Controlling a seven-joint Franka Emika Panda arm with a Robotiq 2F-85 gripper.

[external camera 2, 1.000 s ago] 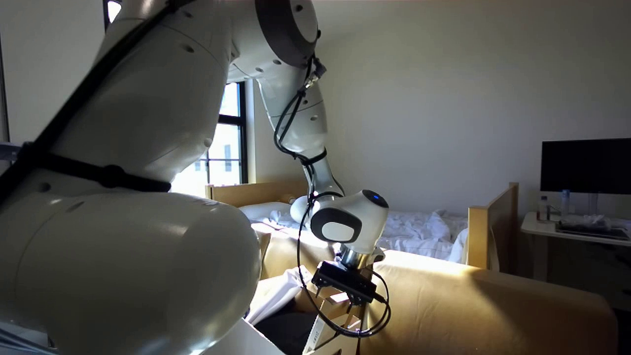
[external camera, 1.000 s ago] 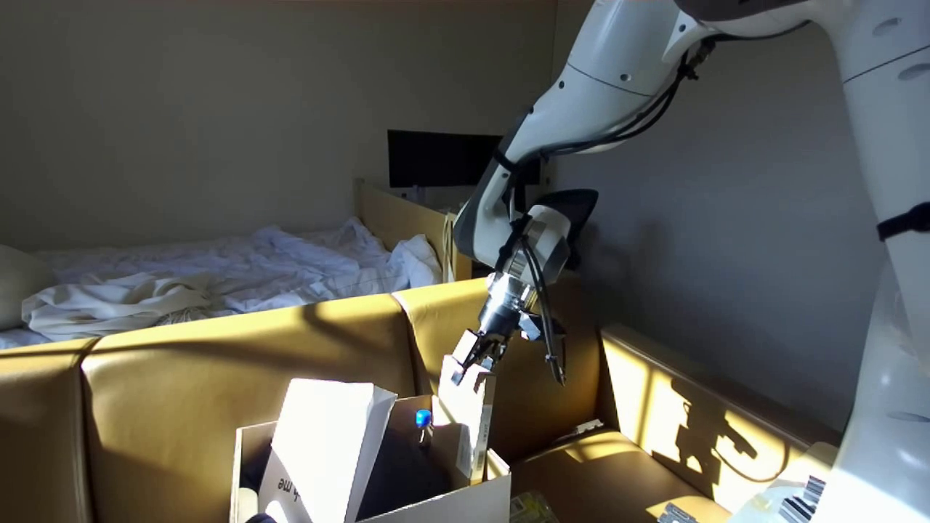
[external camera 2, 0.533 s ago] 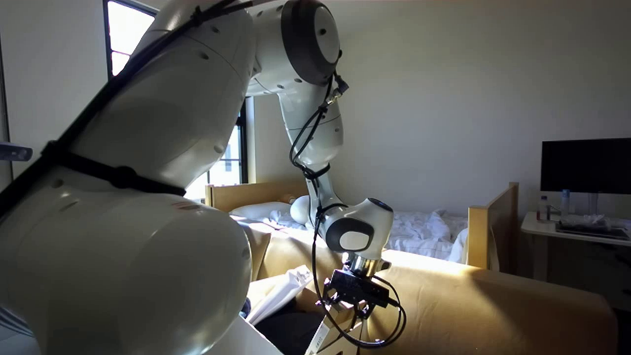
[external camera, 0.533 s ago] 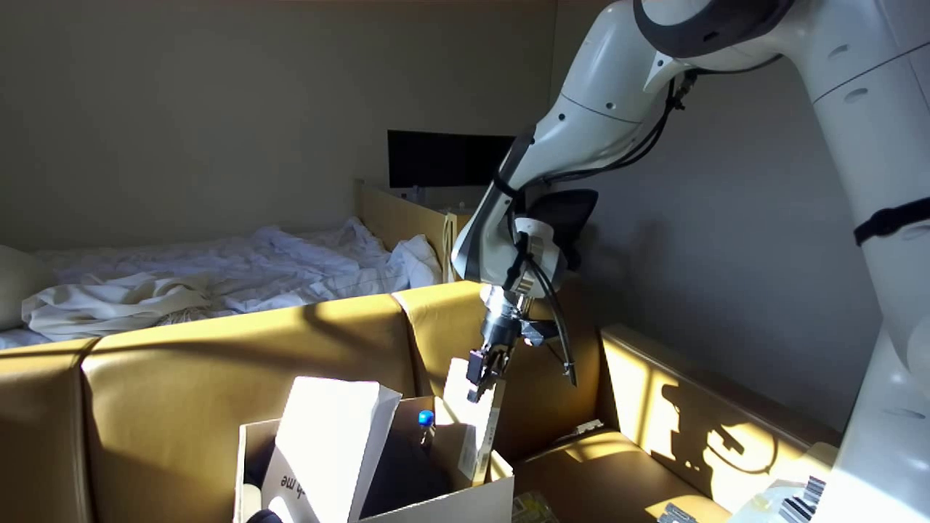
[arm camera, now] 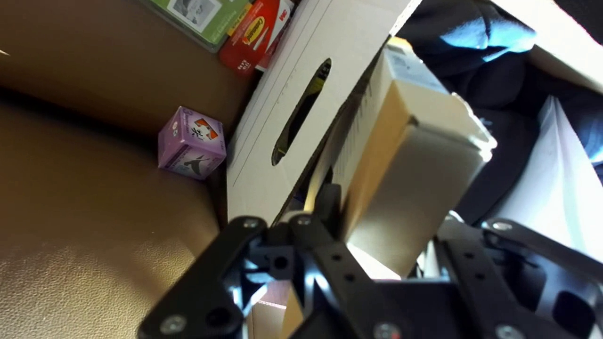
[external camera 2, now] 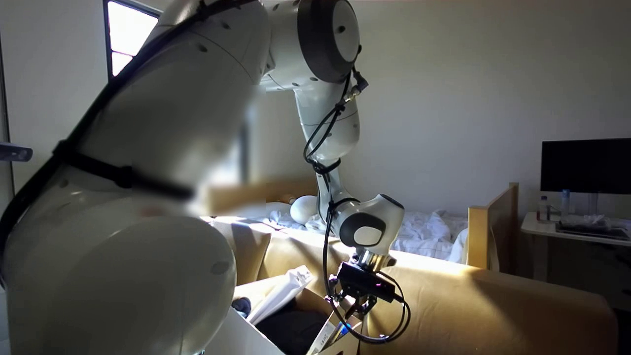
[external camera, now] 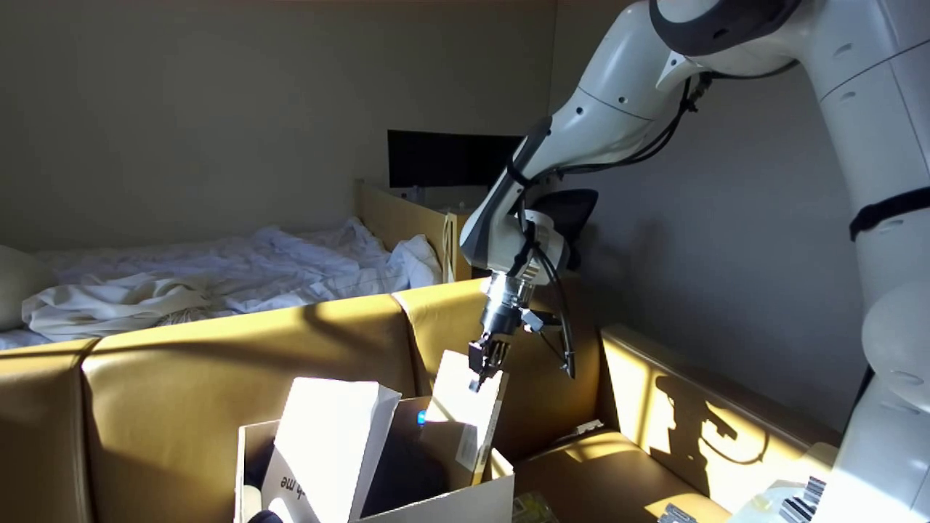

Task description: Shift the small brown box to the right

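The small brown box [arm camera: 405,188] stands tilted inside a large open carton [external camera: 450,505], near one end wall. In an exterior view its broad face [external camera: 456,399] is half sunlit and looks white there. My gripper [arm camera: 388,212] has come down over the box's upper end, one finger on each side. The left fingers [arm camera: 327,205] lie along its printed side; the right fingertip is partly covered by the box and looks to be against its far edge. In an exterior view the gripper [external camera: 485,376] sits at the box's upper edge. The lower end of the box is hidden in the carton.
A large white box [external camera: 323,443] leans in the carton, with dark cloth [arm camera: 499,141] around it. A blue bottle cap [external camera 2: 346,328] shows close to the brown box. The sofa back [external camera: 254,363] rises behind. A purple box [arm camera: 193,146] and red pack [arm camera: 256,37] lie outside the carton.
The jaws were spread wide and have come together on the box. The gripper dipped, then rose slightly. The box has turned and now covers more of the blue cap in an exterior view.
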